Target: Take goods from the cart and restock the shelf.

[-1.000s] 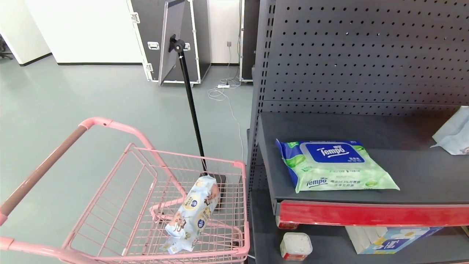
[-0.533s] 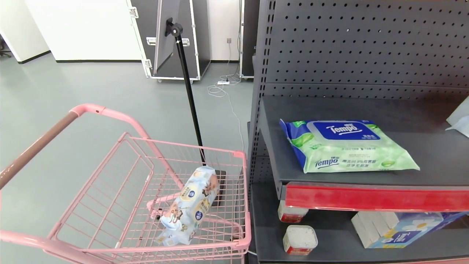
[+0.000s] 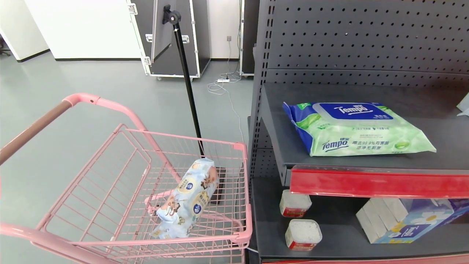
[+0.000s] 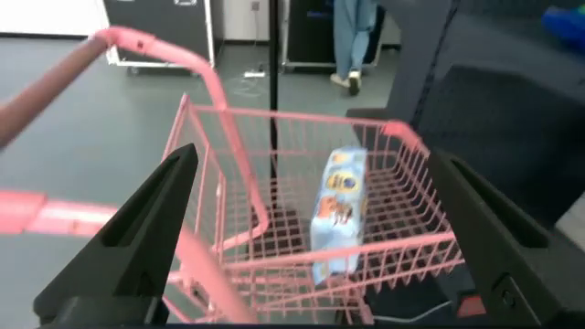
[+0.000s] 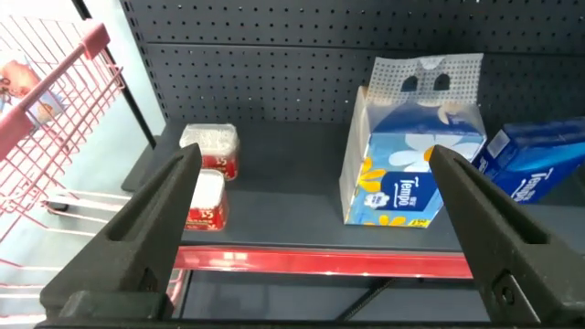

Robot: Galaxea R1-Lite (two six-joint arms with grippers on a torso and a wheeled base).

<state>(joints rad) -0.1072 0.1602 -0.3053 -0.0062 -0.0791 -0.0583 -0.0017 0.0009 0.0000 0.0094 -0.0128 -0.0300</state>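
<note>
Left wrist view: open fingers lined up on the cart's pack

Both fingers of the left gripper (image 4: 311, 155) are spread wide with nothing held, short of the cart (image 4: 274, 114). The pack (image 4: 336, 215) stands tilted inside, leaning toward the far right corner. It is probably best taken across its narrow sides near the top end, then lifted straight up so the cart is not caught. The right gripper (image 5: 315, 153) is likewise spread and empty, near the lower shelf (image 5: 302, 260). Room is left on the upper shelf (image 3: 366, 91) around the wipes (image 3: 357, 128).
</note>
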